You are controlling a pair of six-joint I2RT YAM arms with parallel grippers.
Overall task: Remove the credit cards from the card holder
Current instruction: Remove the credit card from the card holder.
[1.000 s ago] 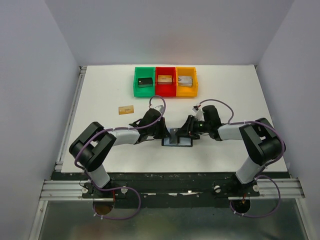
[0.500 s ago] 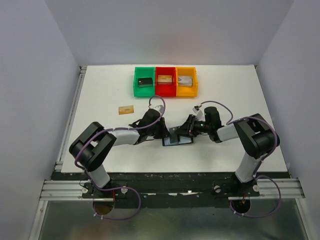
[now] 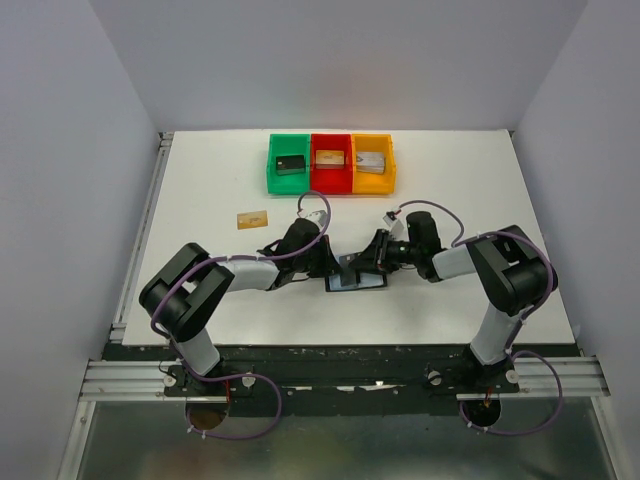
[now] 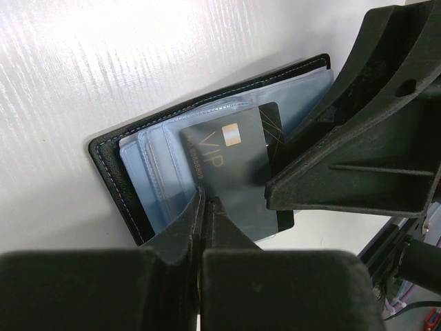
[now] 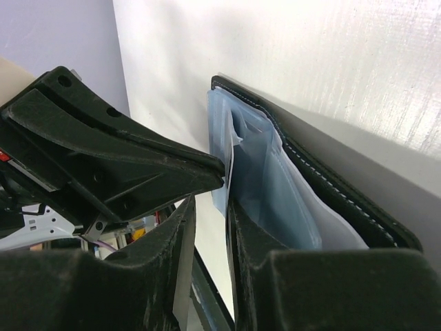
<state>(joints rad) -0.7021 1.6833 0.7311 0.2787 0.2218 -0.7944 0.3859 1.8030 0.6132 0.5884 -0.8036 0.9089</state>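
Note:
The black card holder [image 3: 362,284] lies open near the table's front, between both grippers. In the left wrist view its bluish pockets [image 4: 155,172] hold a dark card [image 4: 231,155] marked VIP that sticks out at an angle. My left gripper [image 4: 204,201] is shut, its tips pressing down on the pockets beside that card. My right gripper [image 5: 210,221] stands open with a narrow gap; the card's thin edge [image 5: 228,165] lies against one finger. In the top view the left gripper [image 3: 327,266] and right gripper [image 3: 374,258] face each other over the holder. A tan-gold card [image 3: 252,218] lies loose to the left.
Green [image 3: 288,187], red [image 3: 331,187] and orange [image 3: 372,187] bins stand in a row at the back, each with a blocky item inside. The table's front edge runs just below the card holder. Purple cables loop above both wrists.
The right arm has drawn in a little and its jaws have narrowed slightly. The dark card now sits tilted on the holder. The left gripper has stayed shut in place.

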